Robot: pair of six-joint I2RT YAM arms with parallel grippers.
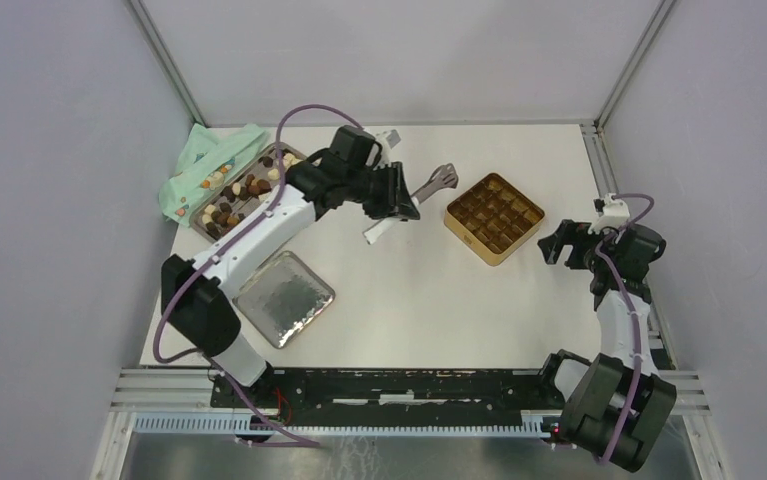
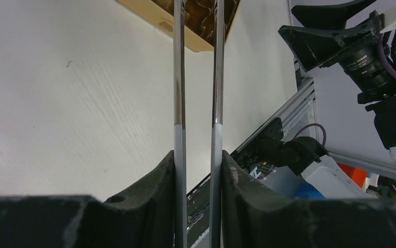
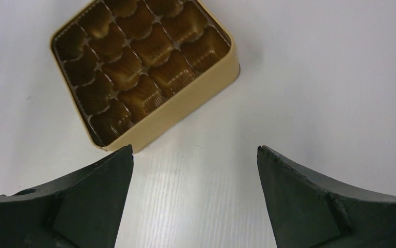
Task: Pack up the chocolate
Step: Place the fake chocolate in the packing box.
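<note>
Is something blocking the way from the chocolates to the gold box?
Nothing visible does. Between the chocolates and the open gold box sit only the left fingers and the tongs they hold; the box has no lid on.

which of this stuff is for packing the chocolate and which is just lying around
For the job: chocolates, gold tin with empty cups, tongs held in the left pincer.

Lying about: mint-green bag, empty shiny tray.
</note>
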